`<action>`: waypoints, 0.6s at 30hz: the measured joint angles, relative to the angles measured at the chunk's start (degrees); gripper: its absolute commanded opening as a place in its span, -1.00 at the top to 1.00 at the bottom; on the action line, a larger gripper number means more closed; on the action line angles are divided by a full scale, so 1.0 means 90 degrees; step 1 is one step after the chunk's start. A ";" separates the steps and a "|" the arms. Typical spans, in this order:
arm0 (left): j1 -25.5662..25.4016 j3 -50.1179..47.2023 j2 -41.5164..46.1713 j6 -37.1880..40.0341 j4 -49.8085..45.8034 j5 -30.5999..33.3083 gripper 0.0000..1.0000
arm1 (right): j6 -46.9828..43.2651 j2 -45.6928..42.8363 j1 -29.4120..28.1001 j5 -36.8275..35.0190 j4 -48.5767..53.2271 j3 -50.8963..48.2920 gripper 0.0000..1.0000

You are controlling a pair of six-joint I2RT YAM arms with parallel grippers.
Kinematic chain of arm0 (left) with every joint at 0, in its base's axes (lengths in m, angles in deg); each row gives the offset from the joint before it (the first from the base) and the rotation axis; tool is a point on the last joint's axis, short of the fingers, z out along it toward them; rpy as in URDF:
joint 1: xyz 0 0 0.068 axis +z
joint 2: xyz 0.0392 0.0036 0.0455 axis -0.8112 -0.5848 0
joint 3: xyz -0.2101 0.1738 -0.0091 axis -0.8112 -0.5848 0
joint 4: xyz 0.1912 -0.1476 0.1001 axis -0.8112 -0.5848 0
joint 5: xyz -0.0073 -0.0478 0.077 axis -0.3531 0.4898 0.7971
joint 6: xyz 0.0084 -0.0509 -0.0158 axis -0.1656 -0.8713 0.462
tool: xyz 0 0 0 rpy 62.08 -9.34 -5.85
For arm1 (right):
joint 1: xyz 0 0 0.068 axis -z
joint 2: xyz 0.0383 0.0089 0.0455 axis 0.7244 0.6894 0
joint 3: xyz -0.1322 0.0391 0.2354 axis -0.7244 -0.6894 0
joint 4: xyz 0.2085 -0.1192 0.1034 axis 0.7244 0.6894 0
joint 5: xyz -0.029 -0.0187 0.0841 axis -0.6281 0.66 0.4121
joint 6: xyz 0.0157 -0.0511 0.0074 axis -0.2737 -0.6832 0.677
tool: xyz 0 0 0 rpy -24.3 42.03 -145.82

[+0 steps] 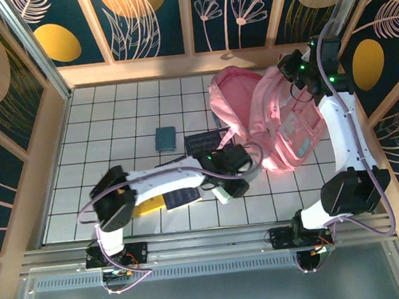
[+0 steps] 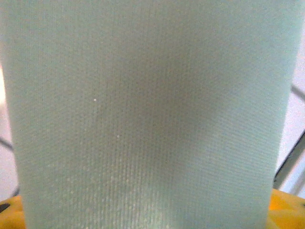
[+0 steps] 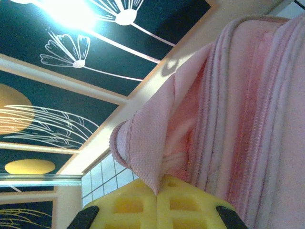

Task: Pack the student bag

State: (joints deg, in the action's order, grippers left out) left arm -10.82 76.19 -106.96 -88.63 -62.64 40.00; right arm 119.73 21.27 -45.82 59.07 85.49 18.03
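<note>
Your right gripper [image 3: 157,192] is clamped on the fabric edge of the pink backpack [image 1: 285,124], propped at the far right of the table [image 1: 113,122], while your left gripper [image 1: 231,180] straddles a mint case [image 2: 147,114], its hold impossible to judge.

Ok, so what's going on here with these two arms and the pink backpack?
The right tool is pinched shut on a fold of the student bag near its top edge, holding it at the back right of the table. The left tool is down over a mint green case in front of the bag, with a finger on either side. Whether it grips the case yet is unclear.
</note>
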 measured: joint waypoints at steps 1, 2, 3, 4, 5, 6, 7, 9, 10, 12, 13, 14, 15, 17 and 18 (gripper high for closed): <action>0.0146 -0.0027 0.0287 -0.0070 0.0010 -0.0005 -0.23 | -0.0100 -0.0058 -0.0015 0.0019 -0.0032 -0.0063 1.00; 0.0338 -0.0049 0.0605 -0.0143 0.0007 -0.0027 -0.24 | -0.0223 -0.0124 -0.0029 0.0066 -0.0044 -0.0138 1.00; 0.0532 -0.0056 0.0882 -0.0211 0.0007 -0.0056 -0.24 | -0.0335 -0.0165 -0.0046 0.0100 -0.0046 -0.0177 1.00; 0.0767 -0.0056 0.1163 -0.0287 0.0017 -0.0073 -0.27 | -0.0481 -0.0194 -0.0080 0.0143 -0.0044 -0.0192 1.00; 0.1008 -0.0053 0.1418 -0.0355 0.0034 -0.0083 -0.31 | -0.0639 -0.0206 -0.0121 0.0185 -0.0051 -0.0192 1.00; 0.1231 -0.0039 0.1610 -0.0415 0.0044 -0.0080 -0.30 | -0.0799 -0.0206 -0.0168 0.0238 -0.0051 -0.0192 1.00; 0.1494 0.0007 0.1768 -0.0488 0.0041 -0.0080 -0.29 | -0.0962 -0.0206 -0.0226 0.0284 -0.0044 -0.0192 1.00; 0.1897 0.0197 0.1853 -0.0595 0.0041 -0.0051 -0.25 | -0.1273 -0.0206 -0.0359 0.0345 0.0041 -0.0168 1.00; 0.2057 0.0333 0.1819 -0.0639 0.0046 -0.0017 -0.25 | -0.1413 -0.0206 -0.0425 0.0359 0.0119 -0.0126 1.00; 0.2249 0.0624 0.1673 -0.0729 0.0046 0.0036 -0.26 | -0.1639 -0.0206 -0.0522 0.0340 0.0345 0.0017 1.00; 0.2317 0.0826 0.1549 -0.0787 0.0056 0.0044 -0.26 | -0.1715 -0.0206 -0.0549 0.0294 0.0500 0.0129 1.00; 0.2365 0.1018 0.1423 -0.0831 0.0087 0.0032 -0.26 | -0.1770 -0.0206 -0.0559 0.0257 0.0646 0.0250 1.00; 0.2407 0.1195 0.1297 -0.0877 0.0124 -0.0007 -0.25 | -0.1790 -0.0206 -0.0559 0.0236 0.0763 0.0342 1.00; 0.2482 0.1642 0.0969 -0.0974 0.0158 -0.0151 -0.24 | -0.1807 -0.0206 -0.0554 0.0226 0.1039 0.0556 1.00; 0.2499 0.1880 0.0784 -0.1027 0.0206 -0.0240 -0.23 | -0.1802 -0.0206 -0.0554 0.0226 0.1141 0.0622 1.00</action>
State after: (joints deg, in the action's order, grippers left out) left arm 11.67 93.11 -99.90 -97.88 -60.78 37.84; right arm 103.51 19.42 -50.80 61.10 95.76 23.63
